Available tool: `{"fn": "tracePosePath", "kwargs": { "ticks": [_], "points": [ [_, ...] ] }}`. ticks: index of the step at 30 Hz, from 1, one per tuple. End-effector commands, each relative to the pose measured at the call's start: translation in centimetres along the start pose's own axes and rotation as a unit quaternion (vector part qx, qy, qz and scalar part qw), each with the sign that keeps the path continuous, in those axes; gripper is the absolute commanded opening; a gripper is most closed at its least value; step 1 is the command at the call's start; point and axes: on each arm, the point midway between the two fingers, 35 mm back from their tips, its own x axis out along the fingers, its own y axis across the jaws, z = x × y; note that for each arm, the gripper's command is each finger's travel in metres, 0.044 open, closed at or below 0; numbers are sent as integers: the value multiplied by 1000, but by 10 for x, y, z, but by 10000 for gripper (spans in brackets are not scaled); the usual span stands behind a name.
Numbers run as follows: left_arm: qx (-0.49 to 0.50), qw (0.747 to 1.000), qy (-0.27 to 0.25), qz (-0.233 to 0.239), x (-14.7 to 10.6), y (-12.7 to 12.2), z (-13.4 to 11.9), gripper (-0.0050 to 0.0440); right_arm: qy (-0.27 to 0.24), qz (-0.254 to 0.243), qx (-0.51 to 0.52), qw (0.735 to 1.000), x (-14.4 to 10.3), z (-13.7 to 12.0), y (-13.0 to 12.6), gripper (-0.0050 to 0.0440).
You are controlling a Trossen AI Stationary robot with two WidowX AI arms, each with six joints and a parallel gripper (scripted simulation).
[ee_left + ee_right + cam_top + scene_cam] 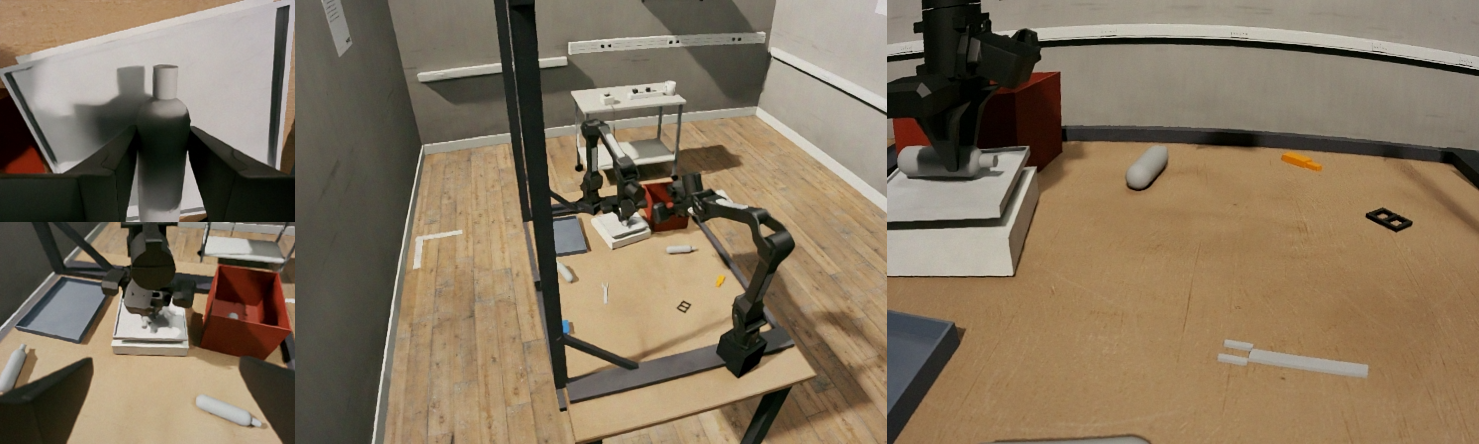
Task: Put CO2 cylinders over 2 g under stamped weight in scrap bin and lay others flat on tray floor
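A grey CO2 cylinder (911, 161) (163, 124) lies flat on the plate of the white scale (609, 229) (952, 200) (223, 74) (148, 346). My left gripper (626, 219) (954, 159) (161, 132) is shut on it from above. A second cylinder (680, 248) (1147, 166) (225, 410) lies on the table beside the red scrap bin (667, 223) (1032, 110) (238, 341). A third cylinder (565, 271) (12, 367) lies in front of the blue-grey tray (569, 235) (912, 350) (64, 308). Another cylinder (233, 315) lies inside the bin. My right gripper (165, 363) is open and empty, hovering near the bin.
A white wrench-shaped piece (605, 291) (1292, 361), an orange piece (720, 280) (1301, 161) and a black frame piece (684, 306) (1388, 219) lie on the table. A dark frame post (540, 200) stands at the table's left edge. A white cart (630, 100) stands behind.
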Motion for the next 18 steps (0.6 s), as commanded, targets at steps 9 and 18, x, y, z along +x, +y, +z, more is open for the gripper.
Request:
{"fn": "tracePosePath", "kwargs": {
  "ticks": [9,18],
  "points": [
    [-1,1000,-22,8,-15,3,6,239,-15,0,0,1000,-6,11,0,440],
    [-1,1000,-22,8,-70,1,4,440,-15,0,0,1000,-6,11,0,440]
  ]
}}
